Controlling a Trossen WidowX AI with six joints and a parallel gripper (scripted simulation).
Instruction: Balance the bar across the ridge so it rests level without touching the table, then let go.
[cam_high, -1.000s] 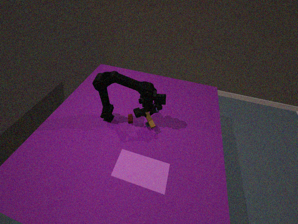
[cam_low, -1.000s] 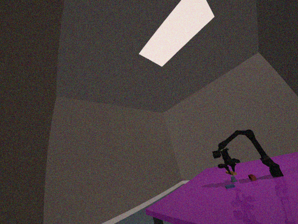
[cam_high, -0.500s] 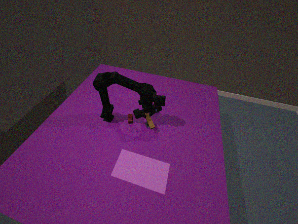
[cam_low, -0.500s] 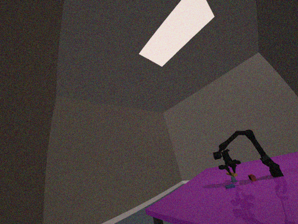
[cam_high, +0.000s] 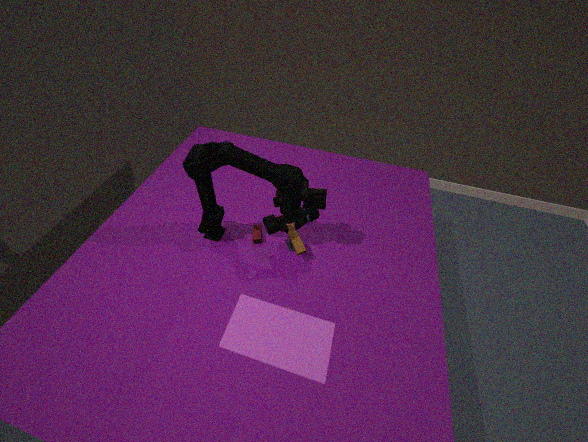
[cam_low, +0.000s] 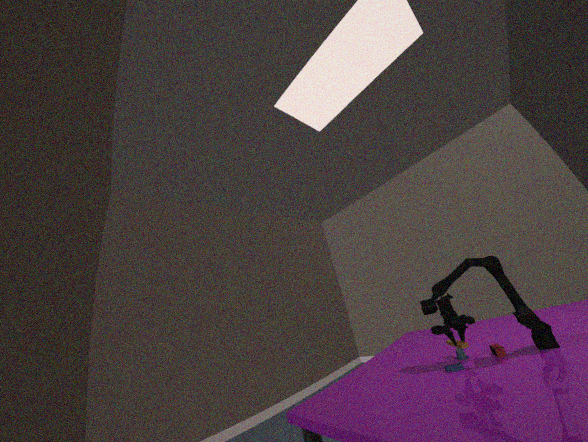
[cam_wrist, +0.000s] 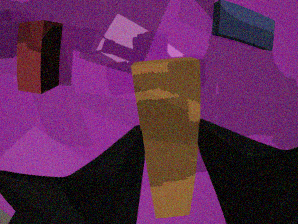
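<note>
The orange-yellow bar is between the fingers of my gripper, which is shut on it and points down. In the wrist view the bar runs up between the two black fingers. The teal ridge stands on the table directly under the bar in the exterior view. The bar is at or just above the ridge's top; I cannot tell whether they touch or whether the bar is level. The bar hides the ridge in the wrist view.
A red block stands between the ridge and the arm's base. A blue block lies on the magenta table near the ridge. A bright patch of light falls on the table.
</note>
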